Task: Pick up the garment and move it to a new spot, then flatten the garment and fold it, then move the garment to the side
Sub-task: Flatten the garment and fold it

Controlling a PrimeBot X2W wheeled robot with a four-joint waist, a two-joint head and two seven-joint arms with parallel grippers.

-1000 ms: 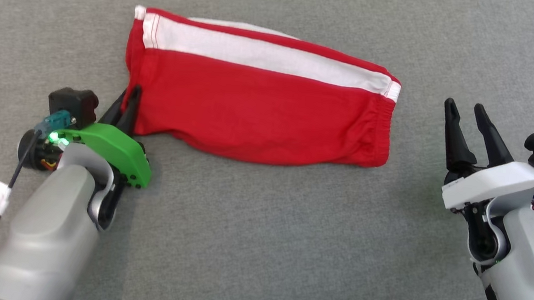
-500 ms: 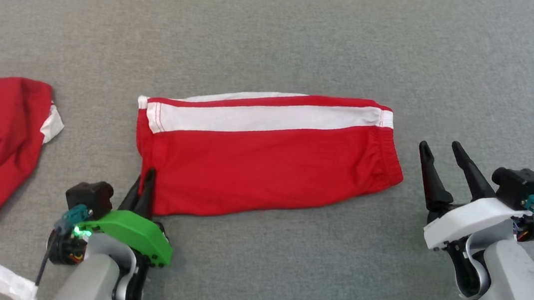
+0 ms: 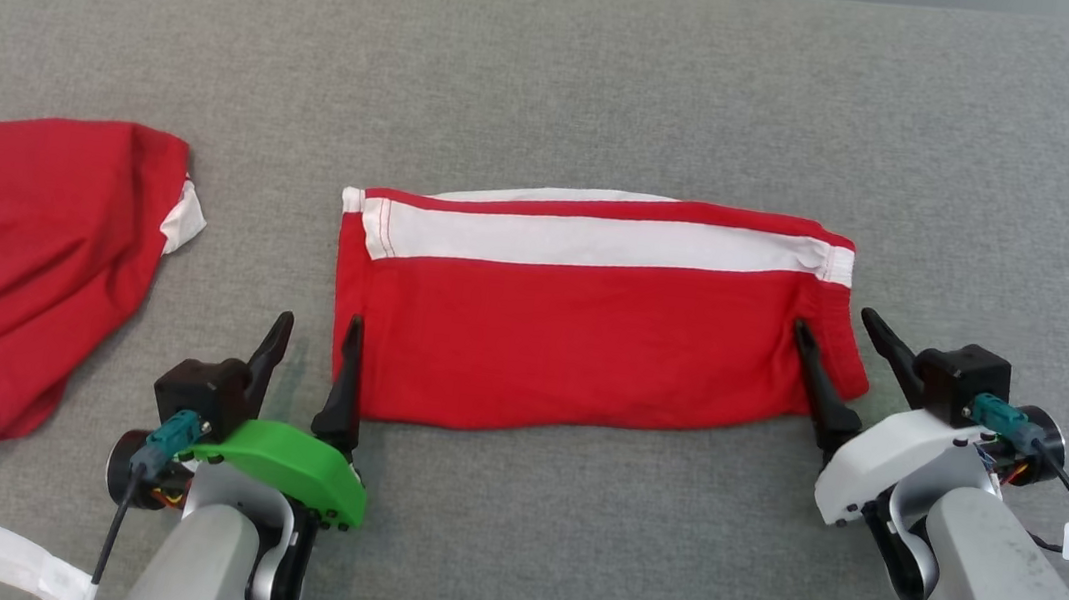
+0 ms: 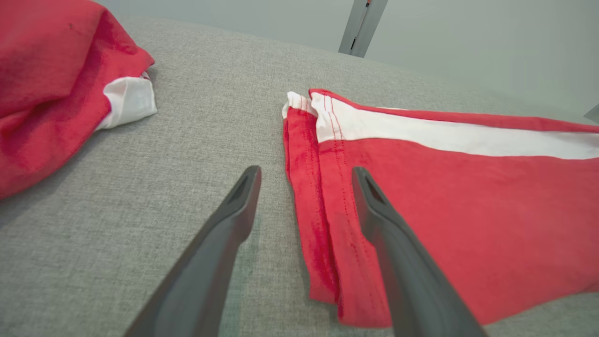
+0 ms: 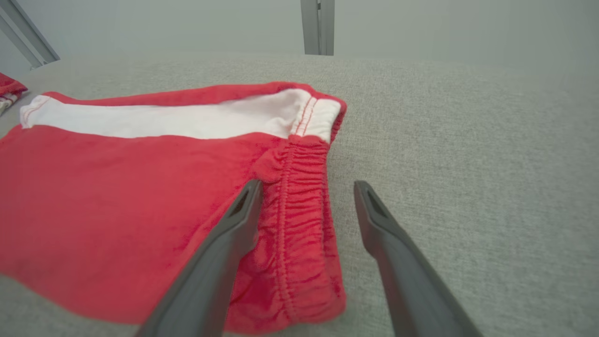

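Observation:
The garment (image 3: 590,347) is a pair of red shorts with a white side stripe, lying folded flat across the middle of the grey cushion (image 3: 618,98). My left gripper (image 3: 321,321) is open at its lower left corner. In the left wrist view the garment's hem (image 4: 309,196) lies between the spread fingers of the left gripper (image 4: 306,169). My right gripper (image 3: 832,320) is open at the elastic waistband end. In the right wrist view the gathered waistband (image 5: 299,196) sits between the fingers of the right gripper (image 5: 308,183), with one finger over the red cloth.
A second red cloth (image 3: 27,252) with a white patch lies crumpled at the far left, also near the top left as the red cloth (image 4: 47,84) in the left wrist view. A white strip (image 3: 11,567) lies by my left forearm. The cushion's back edge runs along the top.
My left gripper has opened and let go of the garment's corner. My right gripper has come in to straddle the waistband end. The head camera has shifted.

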